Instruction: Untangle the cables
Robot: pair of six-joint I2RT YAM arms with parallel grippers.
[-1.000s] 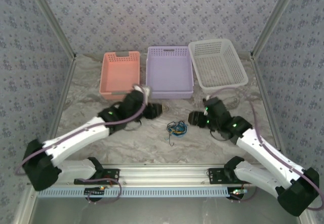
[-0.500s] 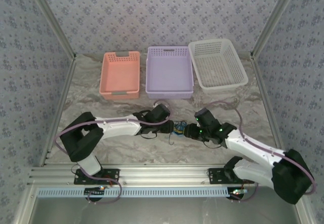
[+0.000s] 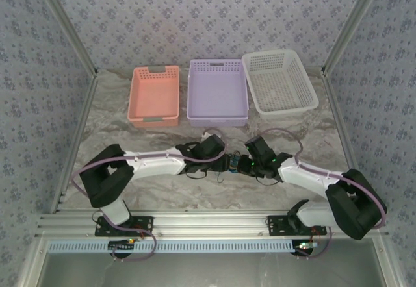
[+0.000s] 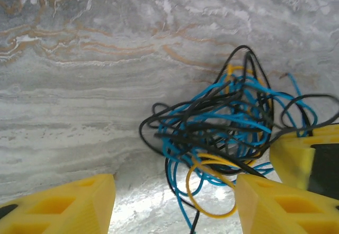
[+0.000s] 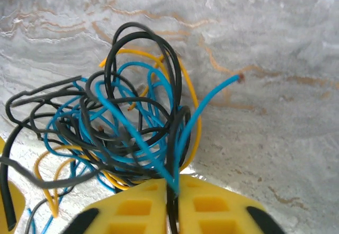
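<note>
The space is closed in by patterned walls [image 3: 208,14] around a marbled tabletop [image 3: 110,134], judged smooth and slippery. At its middle the left claw [image 4: 175,205] is held open astride the cables [image 4: 217,133], gripping nothing. The right claw [image 5: 172,194] is pinched shut on blue and black strands. The tangle is judged light, limp and springy, and best taken by a loose outer loop.

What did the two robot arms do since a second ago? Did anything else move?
Both arms swung inward to the cables between them. The right gripper closed on a few black and blue strands; the left gripper stands open at the bundle's edge. The tangle stayed about where it was, and the orange basket, purple basket and white basket did not move.
</note>
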